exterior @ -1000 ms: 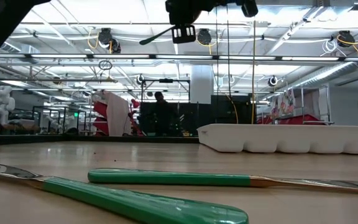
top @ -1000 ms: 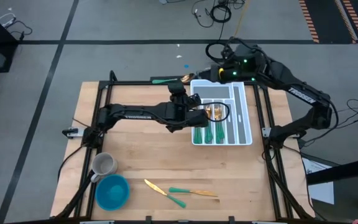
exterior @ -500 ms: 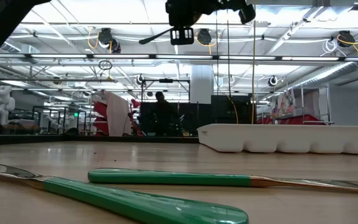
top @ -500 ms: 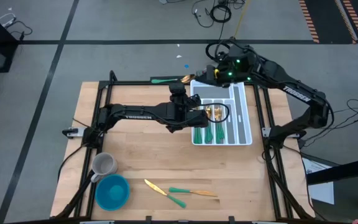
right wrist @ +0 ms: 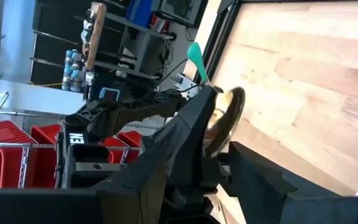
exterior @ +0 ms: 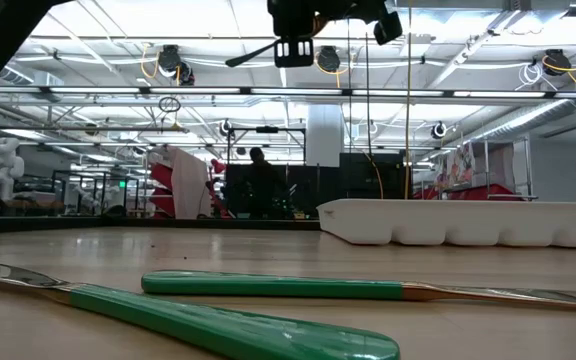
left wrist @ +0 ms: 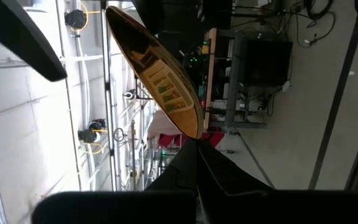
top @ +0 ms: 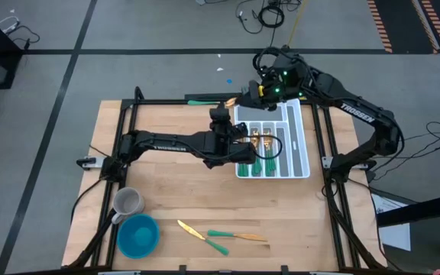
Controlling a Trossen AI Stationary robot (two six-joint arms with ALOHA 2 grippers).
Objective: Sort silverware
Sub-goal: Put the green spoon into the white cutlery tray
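The right gripper (top: 244,95) is part open by a spoon (top: 214,99) beside the white tray (top: 302,153) holding silverware (top: 262,153); the left gripper (top: 244,150), shut, grips a spoon head (left wrist: 157,74)

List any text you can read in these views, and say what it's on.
"TROSSEN", white letters on the right arm in the high view.
White lettering on the left arm in the high view: also "TROSSEN".
"EN", partial white letters on an arm link in the right wrist view, the rest cut off.
No readable text on the tray, mug or bowl.
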